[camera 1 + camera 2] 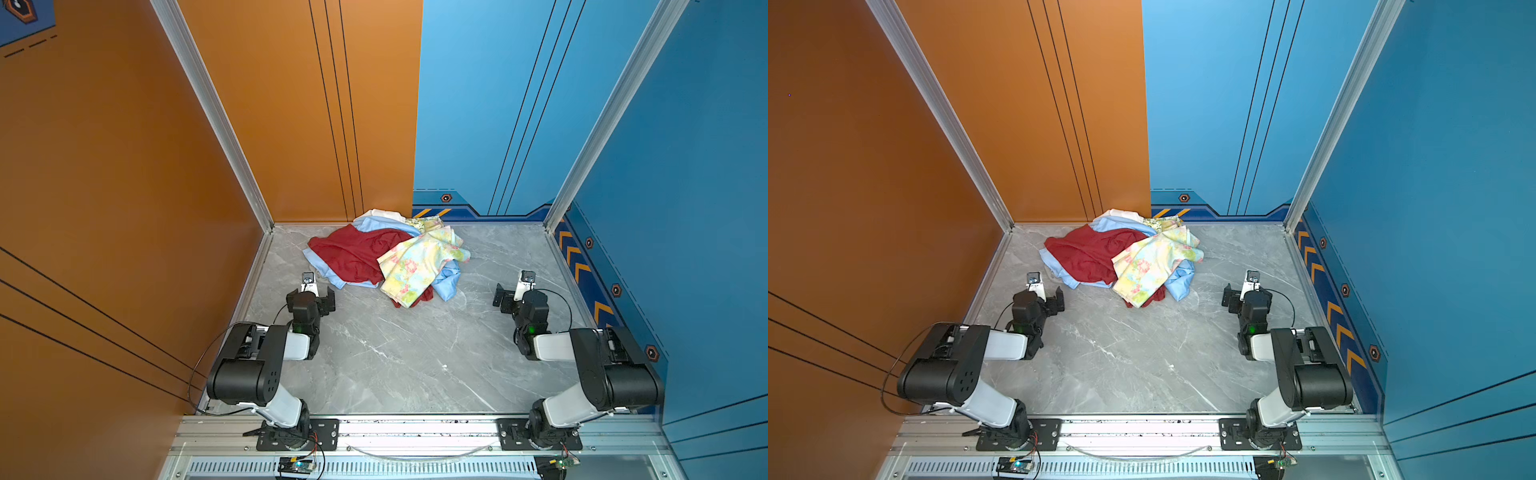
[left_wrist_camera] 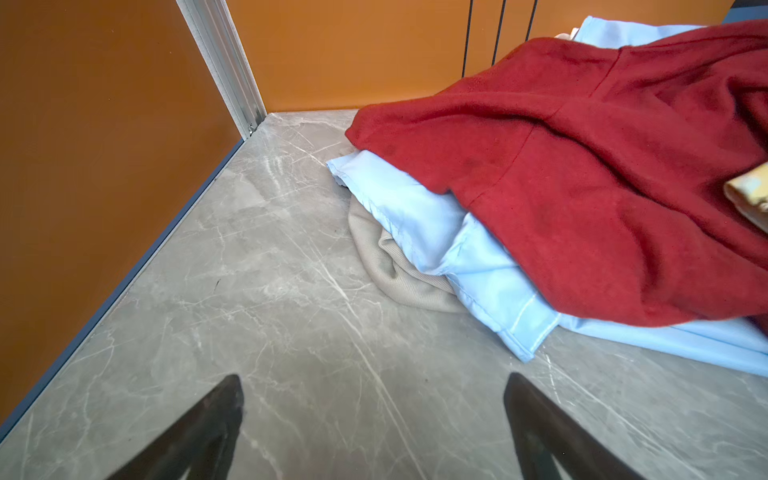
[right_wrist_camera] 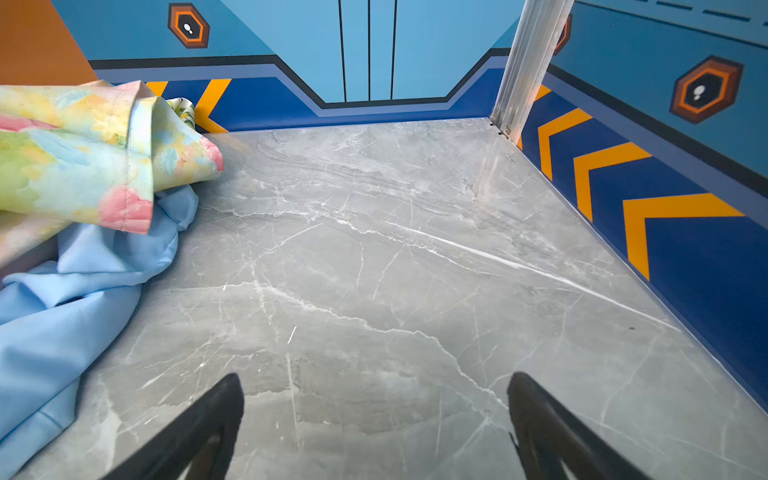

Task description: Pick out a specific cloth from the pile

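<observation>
Most of the cloth (image 1: 451,282) lies buried in the pile (image 1: 386,253) at the far middle of the table (image 1: 395,357), under the red cloth (image 1: 353,253) and the floral cloth (image 1: 415,262); blue edges stick out at the pile's left, far and near-right sides. The left gripper (image 2: 372,380) stands wide open and empty just near of the left blue hem, apart from it, the hem ahead and slightly right. The right gripper (image 3: 376,376), also wide open and empty, stands well right of the pile, the near-right blue fold off to its left, untouched.
</observation>
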Controlling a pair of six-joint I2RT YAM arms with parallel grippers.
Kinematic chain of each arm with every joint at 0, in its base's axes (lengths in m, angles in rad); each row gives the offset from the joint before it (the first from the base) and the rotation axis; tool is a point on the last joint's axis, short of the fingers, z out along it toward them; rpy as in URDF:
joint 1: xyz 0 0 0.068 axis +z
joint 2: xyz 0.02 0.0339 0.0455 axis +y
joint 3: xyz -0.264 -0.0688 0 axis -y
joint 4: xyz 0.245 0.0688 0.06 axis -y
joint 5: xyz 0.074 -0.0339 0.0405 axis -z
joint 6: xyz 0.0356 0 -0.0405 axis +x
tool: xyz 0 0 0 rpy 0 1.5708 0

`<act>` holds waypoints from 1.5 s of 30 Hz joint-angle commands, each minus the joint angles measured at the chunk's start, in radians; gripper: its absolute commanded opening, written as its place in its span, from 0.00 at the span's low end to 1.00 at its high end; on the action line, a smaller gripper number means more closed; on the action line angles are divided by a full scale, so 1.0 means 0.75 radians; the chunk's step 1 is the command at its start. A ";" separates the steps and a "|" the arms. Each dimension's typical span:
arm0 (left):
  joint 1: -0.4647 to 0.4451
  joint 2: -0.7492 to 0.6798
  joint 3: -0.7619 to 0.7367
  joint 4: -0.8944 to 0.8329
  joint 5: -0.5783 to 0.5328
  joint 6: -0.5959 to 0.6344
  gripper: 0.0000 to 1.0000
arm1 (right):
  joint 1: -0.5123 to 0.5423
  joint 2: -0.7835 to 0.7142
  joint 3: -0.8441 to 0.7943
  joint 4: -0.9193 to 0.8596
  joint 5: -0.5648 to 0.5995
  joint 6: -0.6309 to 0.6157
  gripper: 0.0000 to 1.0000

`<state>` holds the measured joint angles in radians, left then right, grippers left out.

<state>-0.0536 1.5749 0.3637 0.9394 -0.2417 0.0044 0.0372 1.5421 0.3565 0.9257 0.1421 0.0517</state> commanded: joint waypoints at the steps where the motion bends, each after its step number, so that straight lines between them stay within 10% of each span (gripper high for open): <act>1: -0.010 -0.013 0.008 0.016 0.021 0.024 0.98 | -0.004 0.007 0.023 -0.023 -0.008 0.008 1.00; 45: -0.020 -0.016 0.008 0.002 0.008 0.018 0.98 | 0.042 0.003 -0.001 0.019 0.083 -0.019 1.00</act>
<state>-0.0566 1.5749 0.3668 0.9382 -0.2344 0.0040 0.0570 1.5421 0.3565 0.9272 0.1635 0.0486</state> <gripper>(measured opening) 0.980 0.997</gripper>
